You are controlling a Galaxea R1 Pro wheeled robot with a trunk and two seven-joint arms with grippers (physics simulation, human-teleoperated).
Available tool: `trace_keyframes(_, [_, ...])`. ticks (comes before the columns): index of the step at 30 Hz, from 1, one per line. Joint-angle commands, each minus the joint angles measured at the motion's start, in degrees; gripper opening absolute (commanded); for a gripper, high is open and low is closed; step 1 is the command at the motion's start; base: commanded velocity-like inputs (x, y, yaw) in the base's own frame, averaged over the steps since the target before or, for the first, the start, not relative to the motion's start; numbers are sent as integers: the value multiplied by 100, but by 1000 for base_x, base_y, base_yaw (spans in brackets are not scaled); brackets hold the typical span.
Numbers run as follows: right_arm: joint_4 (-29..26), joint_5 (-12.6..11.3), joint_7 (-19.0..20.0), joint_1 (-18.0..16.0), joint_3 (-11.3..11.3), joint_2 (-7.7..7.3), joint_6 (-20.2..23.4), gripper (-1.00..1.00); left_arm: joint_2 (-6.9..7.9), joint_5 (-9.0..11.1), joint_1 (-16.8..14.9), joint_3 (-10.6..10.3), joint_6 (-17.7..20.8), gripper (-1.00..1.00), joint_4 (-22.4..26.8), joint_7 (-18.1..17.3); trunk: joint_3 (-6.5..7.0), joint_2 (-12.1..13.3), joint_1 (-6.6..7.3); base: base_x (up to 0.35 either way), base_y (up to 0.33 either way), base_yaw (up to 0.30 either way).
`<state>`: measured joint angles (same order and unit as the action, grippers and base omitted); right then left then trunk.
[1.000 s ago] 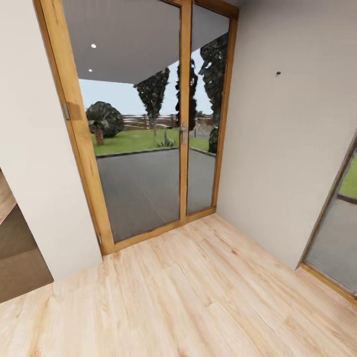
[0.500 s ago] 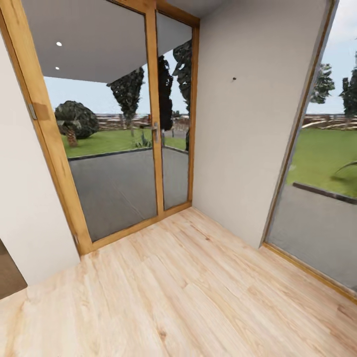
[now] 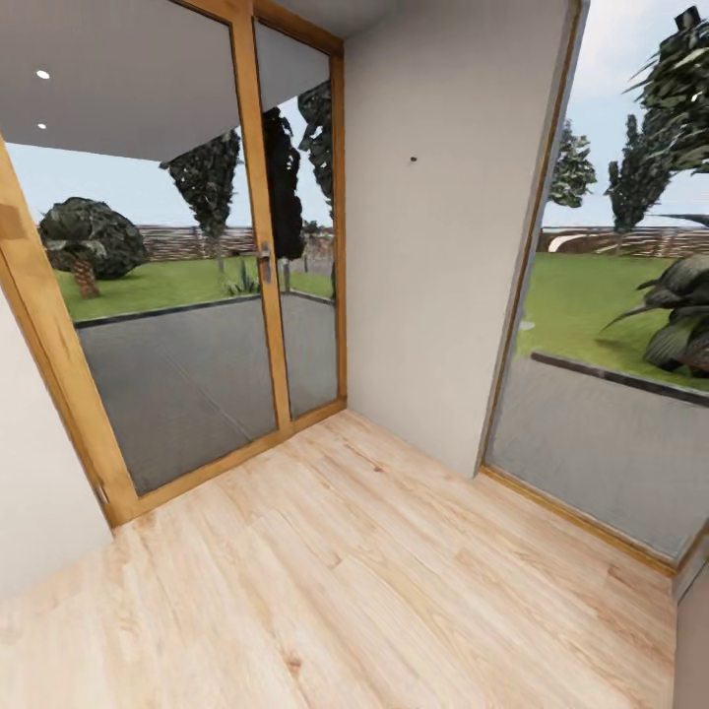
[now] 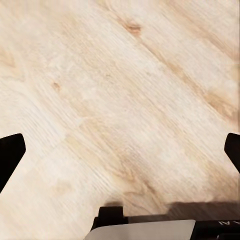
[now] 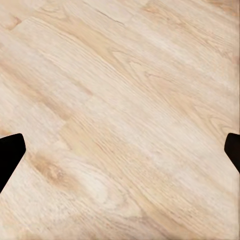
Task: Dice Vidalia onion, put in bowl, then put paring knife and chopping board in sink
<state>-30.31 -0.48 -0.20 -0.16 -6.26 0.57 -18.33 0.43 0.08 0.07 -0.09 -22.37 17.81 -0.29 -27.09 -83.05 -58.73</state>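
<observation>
The onion, sink, chopping board, paring knife, bowl and countertop are out of view. In the left wrist view my left gripper point(image 4: 120, 155) is open, its dark fingertips point(image 4: 10, 155) far apart over light wooden floor point(image 4: 125, 90), nothing between them. My right gripper point(image 5: 120, 150) is open too, with its fingertips point(image 5: 10, 152) at the picture's edges above the same bare planks point(image 5: 125, 100).
Ahead, a wood-framed glass double door point(image 3: 251, 256) looks onto a terrace and garden. A white wall section point(image 3: 433, 246) juts out between it and a large glass panel point(image 3: 611, 394) on the right. Light wooden floor point(image 3: 345, 571) stretches in front of me.
The whole head view has slid left, so the camera has turned right: the glass door sits further left and the right glass panel has come into view.
</observation>
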Motion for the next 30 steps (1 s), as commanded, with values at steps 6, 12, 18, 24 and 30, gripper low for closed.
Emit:
trace_keyframes(6, [-1, -5, 3, -2, -16, 5, -13, 100, 1, 1, 0, -8, -13, 100, 1, -6, -5, -3, 0, -64, -49, -272])
trace_keyframes(12, [-1, -5, 3, -2, -16, 5, -13, 100, 1, 1, -2, -9, -13, 100, -5, 1, -5, -3, 0, -159, -225, -272])
trace_keyframes(18, [-1, -5, 3, -2, -16, 5, -13, 100, 1, 1, -2, -9, -13, 100, -6, 3, -5, -3, 0, -35, -291, -272])
trace_keyframes(24, [-1, -5, 3, -2, -16, 5, -13, 100, 1, 1, -2, -9, -13, 100, -7, 3, -5, -3, 0, -3, -303, -272])
trace_keyframes(30, [-1, -5, 3, -2, -16, 5, -13, 100, 1, 1, -2, -9, -12, 100, -10, 7, -5, -3, 0, 0, -304, -272])
